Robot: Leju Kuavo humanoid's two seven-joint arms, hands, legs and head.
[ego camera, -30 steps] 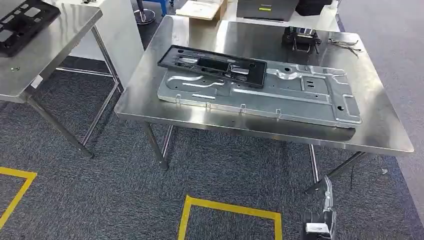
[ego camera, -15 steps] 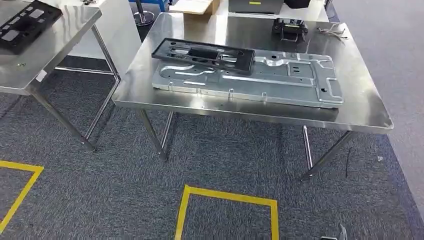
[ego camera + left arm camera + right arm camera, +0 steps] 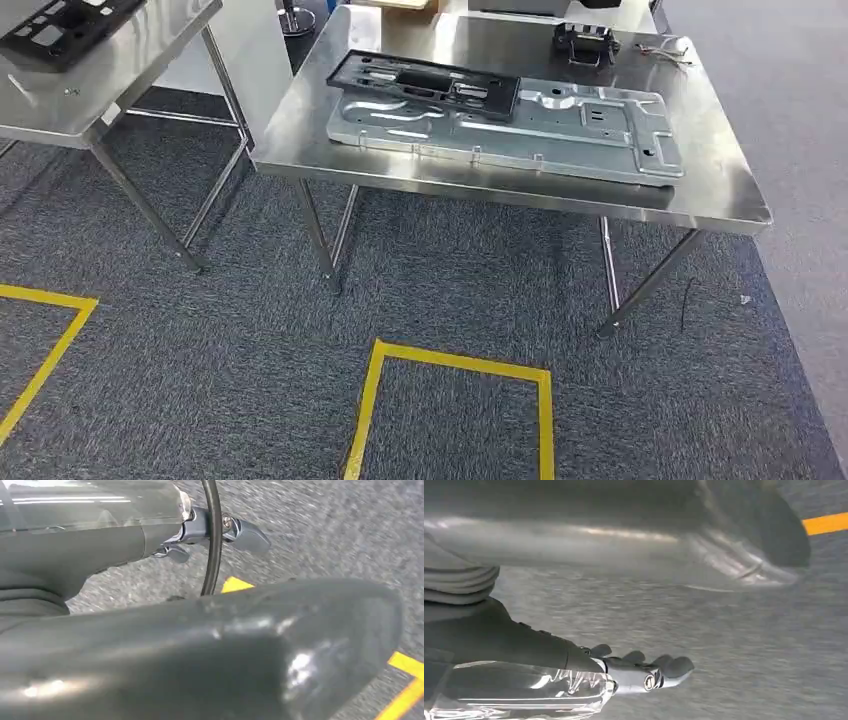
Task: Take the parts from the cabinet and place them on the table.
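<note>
- Two hands hang down by the carpet, both holding nothing. In its wrist view the left hand (image 3: 220, 535) has its fingers stretched out loosely over grey carpet, a dark cable looping past them. The right hand (image 3: 644, 672) looks the same in its own view, fingers straight and a bit apart.
- Nearest in the head view is a yellow tape square (image 3: 455, 400) on the grey carpet (image 3: 200, 370), with another yellow corner (image 3: 45, 340) off to the left.
- Further out stands the steel table (image 3: 700, 195). On it lies the big silver sheet-metal part (image 3: 560, 130), flat, running along the table's near half.
- The black plastic frame part (image 3: 425, 80) sits on top of the silver one, overlapping its far-left end, slightly skewed.
- Toward the table's far edge there's a small black bracket-looking thing (image 3: 585, 42) and next to it some thin wires or clips (image 3: 665, 52), too small to make out.
- A second steel table (image 3: 110, 75) is off to the left with another black frame (image 3: 60, 25) on it.
</note>
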